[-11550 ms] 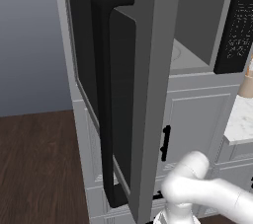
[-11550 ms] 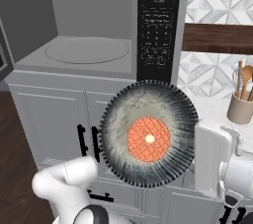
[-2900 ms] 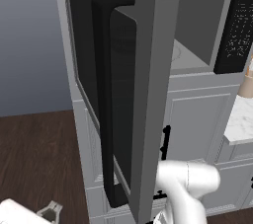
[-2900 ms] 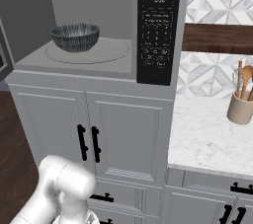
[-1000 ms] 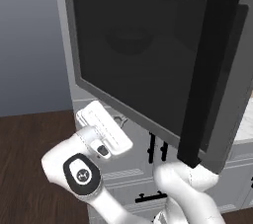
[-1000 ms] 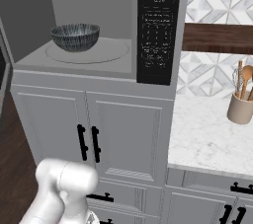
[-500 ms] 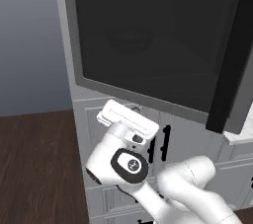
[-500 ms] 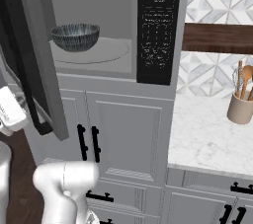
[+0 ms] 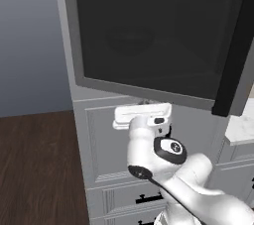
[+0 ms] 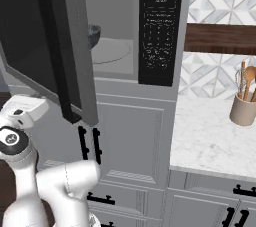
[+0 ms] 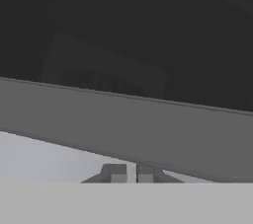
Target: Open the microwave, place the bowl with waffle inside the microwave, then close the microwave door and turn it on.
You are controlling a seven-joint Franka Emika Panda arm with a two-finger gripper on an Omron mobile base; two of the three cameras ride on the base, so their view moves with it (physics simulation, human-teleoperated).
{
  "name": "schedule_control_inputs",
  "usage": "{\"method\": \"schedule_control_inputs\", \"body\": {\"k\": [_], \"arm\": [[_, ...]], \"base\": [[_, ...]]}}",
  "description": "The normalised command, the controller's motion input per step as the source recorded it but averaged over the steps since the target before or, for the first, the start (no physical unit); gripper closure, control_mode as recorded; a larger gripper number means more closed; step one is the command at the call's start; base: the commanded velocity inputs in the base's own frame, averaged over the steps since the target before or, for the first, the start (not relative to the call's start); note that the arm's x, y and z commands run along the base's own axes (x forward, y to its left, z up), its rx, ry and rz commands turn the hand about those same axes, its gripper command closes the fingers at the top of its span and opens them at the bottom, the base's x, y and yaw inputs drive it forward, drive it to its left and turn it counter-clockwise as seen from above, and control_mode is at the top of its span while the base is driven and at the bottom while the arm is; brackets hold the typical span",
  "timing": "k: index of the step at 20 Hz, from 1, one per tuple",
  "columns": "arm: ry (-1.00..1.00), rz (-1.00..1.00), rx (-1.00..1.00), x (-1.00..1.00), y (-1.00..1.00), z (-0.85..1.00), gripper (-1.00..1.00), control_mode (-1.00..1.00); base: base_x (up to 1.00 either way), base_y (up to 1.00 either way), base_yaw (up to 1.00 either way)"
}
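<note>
Arm bent upward from the base, wrist raised so the gripper [image 11: 131, 172] sits just under the lower edge of the door [image 9: 149, 45], pointing at its grey bottom frame. In the hand view the two fingertips [image 11: 114, 173] stand almost together with only a thin slit between them, and nothing is held. One microwave [image 10: 150, 31], its one door partly swung out on the left hinge, with one long black bar handle [image 10: 55, 46] on its free edge. One bowl [image 10: 93, 35] inside on the turntable, mostly hidden behind the door edge; through the tinted glass in the left base view it is probably the dim round shape. Grey cabinets [image 10: 135, 141] below with black handles. To the right, a marble worktop [image 10: 210, 141] carries one jar [image 10: 243, 108] of wooden utensils.
</note>
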Motion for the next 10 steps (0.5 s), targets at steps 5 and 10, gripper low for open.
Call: {"method": "schedule_control_inputs", "body": {"k": [5, 10], "arm": [[0.51, 0.16, -0.39, -0.54, 0.0, 1.0, 1.0, -1.0], [0.55, 0.17, -0.45, -0.33, -0.02, 0.96, 1.0, -1.0]], "base": [[0.0, 0.0, 0.0], [0.0, 0.0, 0.0]]}}
